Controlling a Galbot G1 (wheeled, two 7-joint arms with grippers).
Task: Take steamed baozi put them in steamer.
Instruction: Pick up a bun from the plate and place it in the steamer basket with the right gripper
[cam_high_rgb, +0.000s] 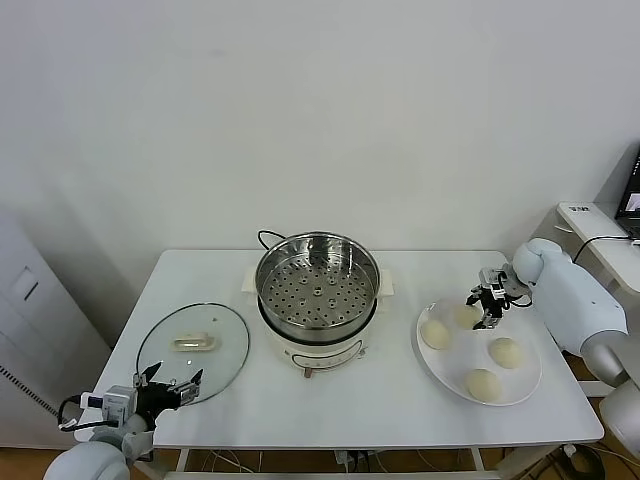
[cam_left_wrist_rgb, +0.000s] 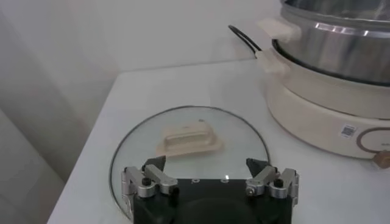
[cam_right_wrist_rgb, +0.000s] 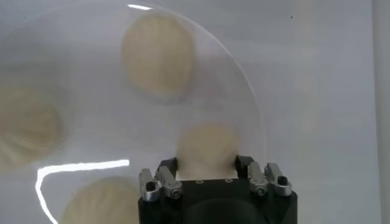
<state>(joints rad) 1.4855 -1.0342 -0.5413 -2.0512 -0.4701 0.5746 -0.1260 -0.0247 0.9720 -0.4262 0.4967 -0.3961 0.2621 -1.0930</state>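
Four cream-white baozi lie on a white plate (cam_high_rgb: 462, 356) at the table's right. My right gripper (cam_high_rgb: 487, 318) is down over the far one (cam_high_rgb: 466, 314). In the right wrist view this gripper (cam_right_wrist_rgb: 207, 162) has its jaws closing on both sides of that baozi (cam_right_wrist_rgb: 207, 145), which still rests on the plate. The other baozi (cam_high_rgb: 435, 334), (cam_high_rgb: 505, 352), (cam_high_rgb: 484, 384) lie free around it. The steel steamer (cam_high_rgb: 318, 322) stands at the table's middle, its perforated tray bare. My left gripper (cam_high_rgb: 170, 385) waits open at the near left.
A glass lid (cam_high_rgb: 193, 352) with a cream handle (cam_left_wrist_rgb: 189, 139) lies flat left of the steamer, just beyond my left gripper (cam_left_wrist_rgb: 210, 164). The steamer's white base (cam_left_wrist_rgb: 317, 112) sits under the steel pot, and the black cord (cam_left_wrist_rgb: 244, 38) is behind it. A desk stands off to the right of the table.
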